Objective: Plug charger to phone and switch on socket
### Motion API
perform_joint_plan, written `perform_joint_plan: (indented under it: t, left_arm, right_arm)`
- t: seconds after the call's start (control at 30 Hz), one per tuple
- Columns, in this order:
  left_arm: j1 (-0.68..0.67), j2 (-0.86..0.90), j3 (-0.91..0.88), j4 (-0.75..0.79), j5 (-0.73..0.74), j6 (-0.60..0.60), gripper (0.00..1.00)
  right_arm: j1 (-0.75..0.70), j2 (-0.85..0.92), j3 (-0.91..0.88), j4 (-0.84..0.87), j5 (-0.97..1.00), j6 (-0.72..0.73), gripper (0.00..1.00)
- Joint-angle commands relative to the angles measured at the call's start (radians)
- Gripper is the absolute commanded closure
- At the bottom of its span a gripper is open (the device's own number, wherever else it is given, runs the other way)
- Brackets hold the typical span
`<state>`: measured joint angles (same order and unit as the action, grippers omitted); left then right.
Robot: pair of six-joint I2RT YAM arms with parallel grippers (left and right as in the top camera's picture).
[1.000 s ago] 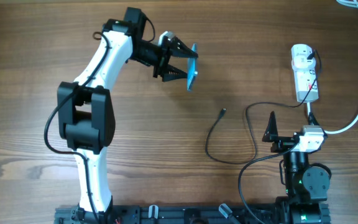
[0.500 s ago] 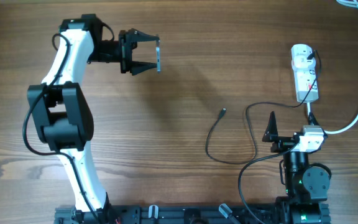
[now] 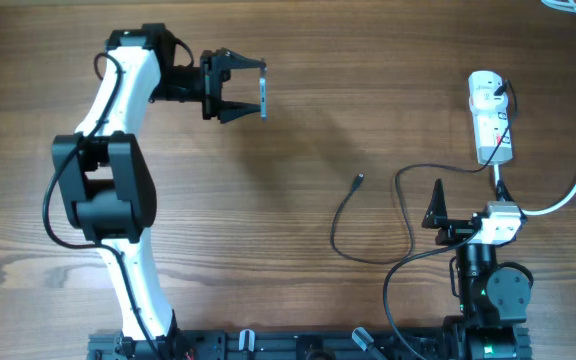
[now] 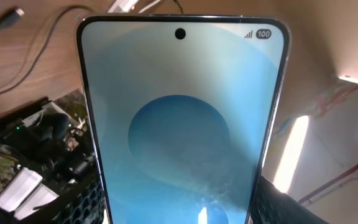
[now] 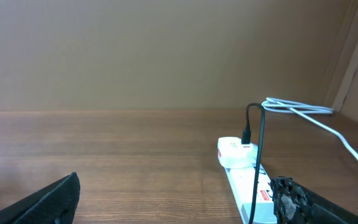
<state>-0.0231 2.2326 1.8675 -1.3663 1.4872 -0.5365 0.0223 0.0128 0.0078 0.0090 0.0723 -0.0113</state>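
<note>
Two tools: my left tool [image 3: 251, 88] is clamped on the phone [image 4: 179, 143] and holds it clear of the counter [image 3: 368, 60]. My right tool [image 5: 176, 180] is spread wide with nothing in it, raised at the near right.
Step in hand: carrying the phone. By my judgement the task is at an early stage, with nothing plugged at the phone end and the switch not yet attended to.
Phone position: over the far side of the counter, just left of centre, well apart from the cable tip. It shows edge-on from overhead, with its screen facing my left wrist camera.
Phone condition: the screen is lit cyan with a darker blue disc. A punch-hole lens sits at the upper end, a "100" reading in the corner, and the frame is slim and pale. I judge the glass slippery in a grip.
Charge port: not visible in any view.
Charger [image 3: 368, 235]: thin black cable looped on the counter. Its connector tip [image 3: 358, 181] lies free near the middle, touching nothing else. The other end rises into a white adapter [image 5: 235, 152] on the socket [image 3: 490, 130].
Socket condition: white strip at the far right with a red marking. I cannot tell the switch position.
Next move calls for: my right tool to pinch the tip squarely, then the port end of the phone presented in line with it.
</note>
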Motion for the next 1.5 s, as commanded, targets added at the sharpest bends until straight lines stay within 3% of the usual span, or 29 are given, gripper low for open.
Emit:
perform_joint_plan:
  t: [0.0, 0.93, 1.23, 1.47]
  left_arm:
    - [-0.015, -0.035, 0.008, -0.004, 0.069, 0.012, 0.32]
    - [-0.019, -0.035, 0.008, -0.005, 0.069, 0.028, 0.32]
    - [-0.019, -0.035, 0.009, -0.004, 0.069, 0.027, 0.27]
    - [-0.019, -0.035, 0.008, -0.019, 0.069, 0.027, 0.31]
  right_arm:
    - [-0.003, -0.008, -0.003, 0.005, 0.003, 0.014, 0.0]
    - [-0.003, -0.008, -0.003, 0.005, 0.003, 0.014, 0.0]
    - [-0.003, -0.008, -0.003, 0.005, 0.003, 0.014, 0.0]
    - [-0.003, -0.008, -0.003, 0.005, 0.003, 0.014, 0.0]
